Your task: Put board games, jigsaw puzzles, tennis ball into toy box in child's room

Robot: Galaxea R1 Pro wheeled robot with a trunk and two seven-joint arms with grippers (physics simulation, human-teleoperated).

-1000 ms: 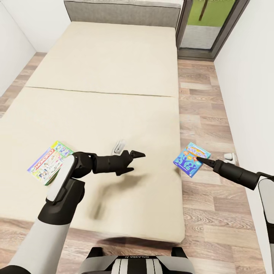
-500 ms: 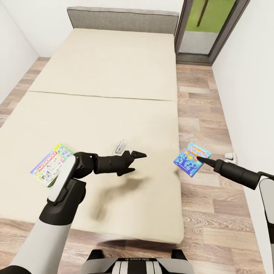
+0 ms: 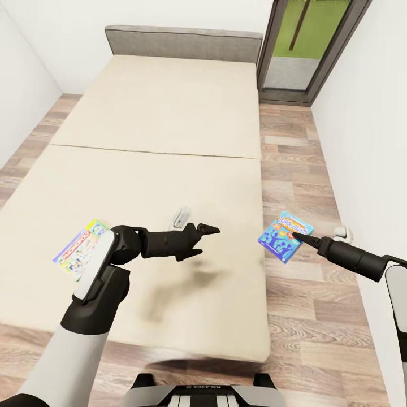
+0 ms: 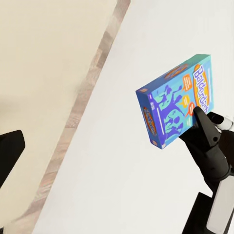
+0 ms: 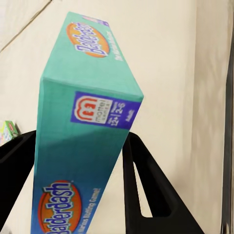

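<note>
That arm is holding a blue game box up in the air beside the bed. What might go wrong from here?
The right gripper pinches the blue Balderdash box only near one edge, so it might twist or slip and fall to the wood floor. The green-edged game box lies on the bed partly hidden behind the left arm, whose open left gripper could miss it or nudge it.

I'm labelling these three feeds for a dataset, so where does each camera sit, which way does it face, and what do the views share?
Head view: on the robot's head, looking forward and down over the bed; both arms show, the left pincer empty, the right pincer on the blue game box.
Left wrist view: on the left arm, facing across to the blue game box and the right pincer.
Right wrist view: on the right arm, looking along its fingers clamping the blue game box.
Shared: all three show that box.
</note>
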